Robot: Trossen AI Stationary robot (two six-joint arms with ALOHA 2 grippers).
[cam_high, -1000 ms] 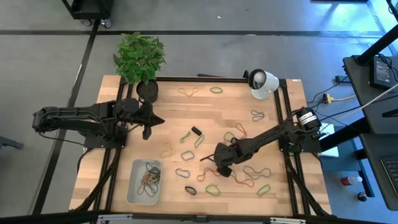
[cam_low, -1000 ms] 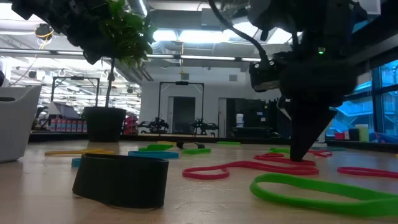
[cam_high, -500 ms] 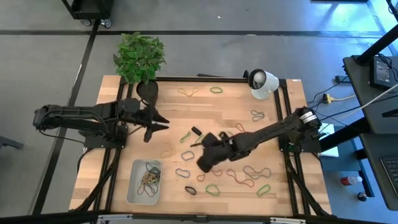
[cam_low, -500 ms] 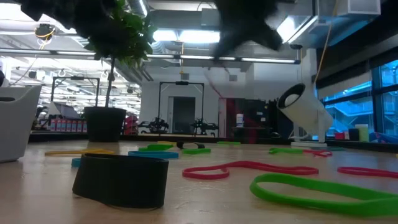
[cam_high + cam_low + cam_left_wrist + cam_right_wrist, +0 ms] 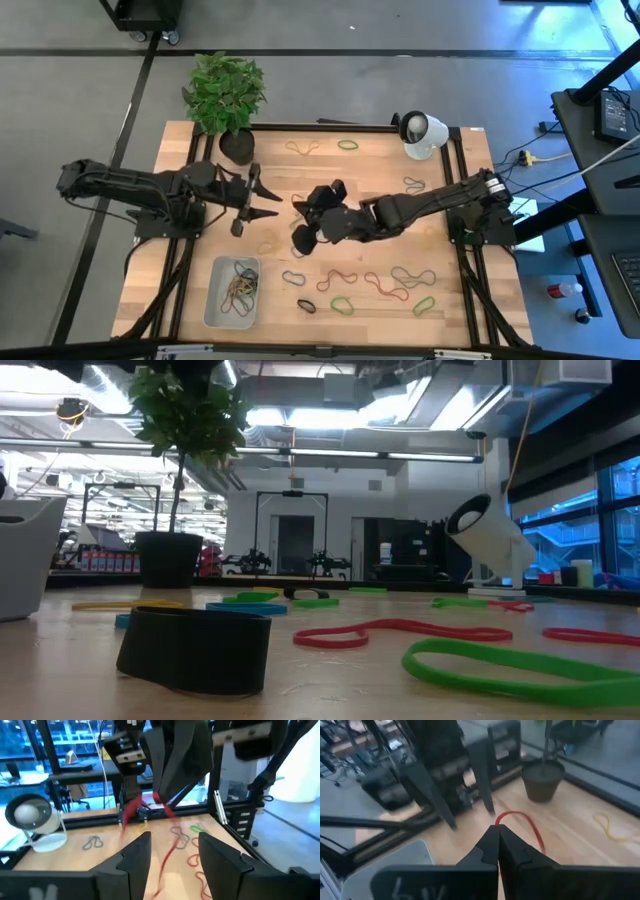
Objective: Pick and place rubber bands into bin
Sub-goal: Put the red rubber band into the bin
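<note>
My right gripper [image 5: 300, 207] hovers over the table's middle, shut on a red rubber band [image 5: 520, 822]. Facing it from the left, my left gripper [image 5: 262, 194] stands open and touches nothing; its own view shows the right fingers [image 5: 162, 790] with the red band [image 5: 167, 847] trailing below. The pale bin [image 5: 232, 292] at the near left holds several bands. More rubber bands, green [image 5: 342, 303], red [image 5: 385, 286] and others, lie flat on the wood. Neither gripper shows in the low view. My right gripper pinches the red band between its two shut fingers, at their tips [image 5: 496, 827]. A loop of it [image 5: 512, 814] stands out beyond the tips. The rest hangs slack below the fingers [image 5: 165, 855]; I cannot tell whether its lower end reaches the table.
A potted plant [image 5: 226, 95] stands at the far left corner and a white lamp [image 5: 422, 132] at the far right. A black band [image 5: 195, 648] and a green one [image 5: 520, 670] lie close to the low camera.
My right gripper has risen off the table from among the bands near the right centre. It has swung toward the table's left and far side, up to my left gripper, carrying the red band. My left gripper has opened.
</note>
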